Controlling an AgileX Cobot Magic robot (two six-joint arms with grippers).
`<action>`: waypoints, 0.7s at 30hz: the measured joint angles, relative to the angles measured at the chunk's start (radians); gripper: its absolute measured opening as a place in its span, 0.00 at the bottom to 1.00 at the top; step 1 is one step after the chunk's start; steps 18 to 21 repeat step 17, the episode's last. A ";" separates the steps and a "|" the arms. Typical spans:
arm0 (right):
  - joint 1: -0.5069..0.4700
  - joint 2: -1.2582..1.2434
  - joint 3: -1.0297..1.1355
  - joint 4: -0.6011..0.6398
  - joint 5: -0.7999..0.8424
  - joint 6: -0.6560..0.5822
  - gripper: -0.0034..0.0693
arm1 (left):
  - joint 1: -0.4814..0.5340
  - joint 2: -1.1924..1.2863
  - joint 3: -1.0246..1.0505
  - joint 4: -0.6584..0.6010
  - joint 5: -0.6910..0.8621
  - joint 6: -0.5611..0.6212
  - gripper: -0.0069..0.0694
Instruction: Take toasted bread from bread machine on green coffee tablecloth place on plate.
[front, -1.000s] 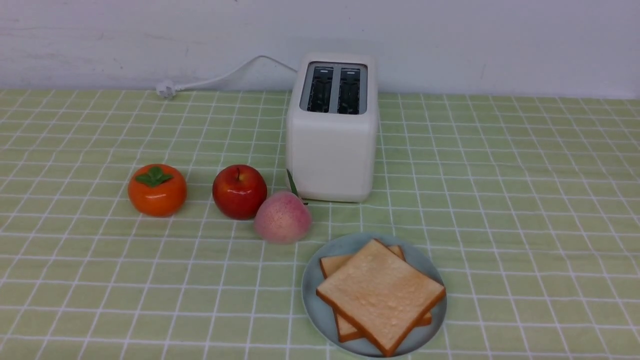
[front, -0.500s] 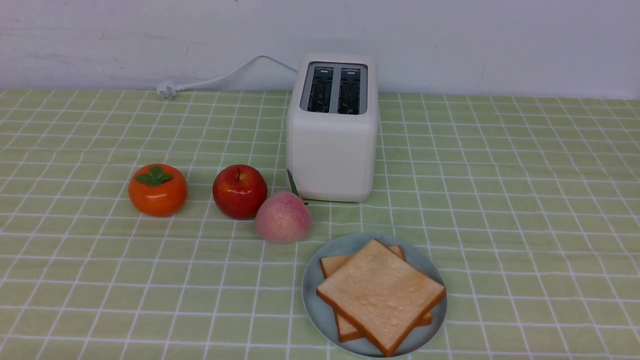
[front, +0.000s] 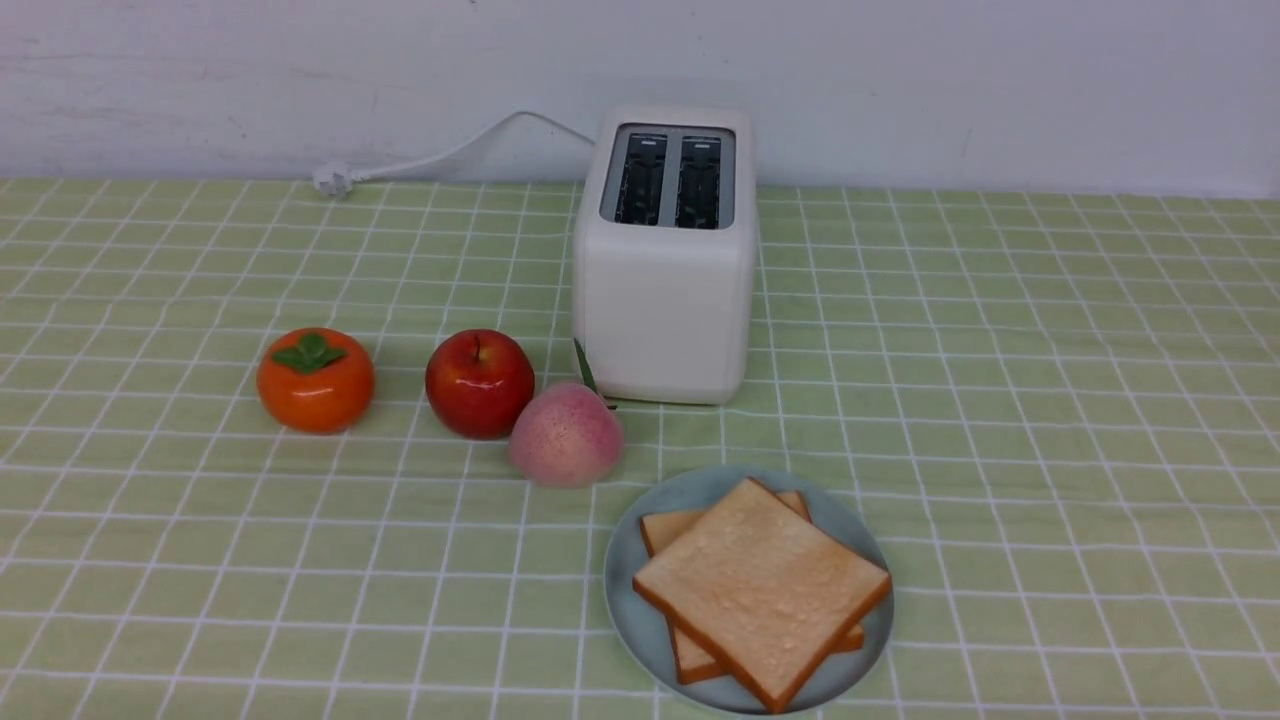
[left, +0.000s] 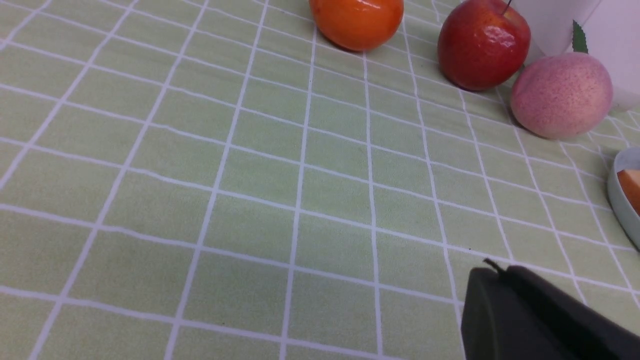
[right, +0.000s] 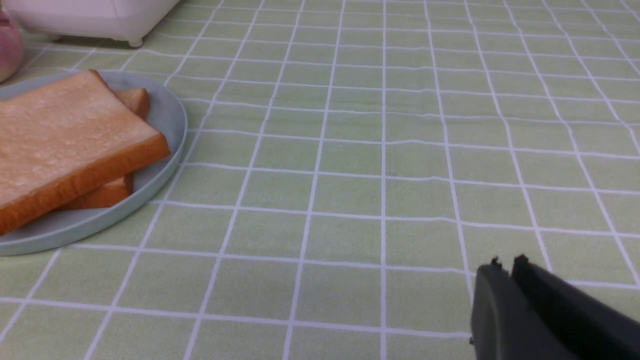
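Note:
Two slices of toasted bread (front: 760, 590) lie stacked on the pale blue-green plate (front: 630, 560) near the front of the green checked tablecloth (front: 1050, 400). The stack also shows in the right wrist view (right: 65, 145), on the plate (right: 170, 120). The white bread machine (front: 665, 300) stands behind the plate, both dark slots empty. Neither arm shows in the front view. My left gripper (left: 495, 272) is shut and empty above bare cloth, with the plate's rim (left: 620, 200) to one side. My right gripper (right: 505, 265) is shut and empty above bare cloth, well apart from the plate.
An orange persimmon (front: 315, 380), a red apple (front: 479, 383) and a pink peach (front: 566, 434) sit in a row left of the toaster. The peach lies close to the plate's far rim. The white cord and plug (front: 335, 178) lie at the back by the wall.

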 joint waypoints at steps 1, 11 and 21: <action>0.000 0.000 0.000 0.000 0.000 0.000 0.11 | 0.000 0.000 0.000 0.000 0.000 0.000 0.08; 0.000 0.000 0.000 0.000 0.000 0.000 0.12 | 0.000 0.000 0.000 0.000 0.000 0.000 0.09; 0.000 0.000 0.000 0.000 0.000 0.000 0.12 | 0.000 0.000 0.000 0.000 0.000 0.000 0.10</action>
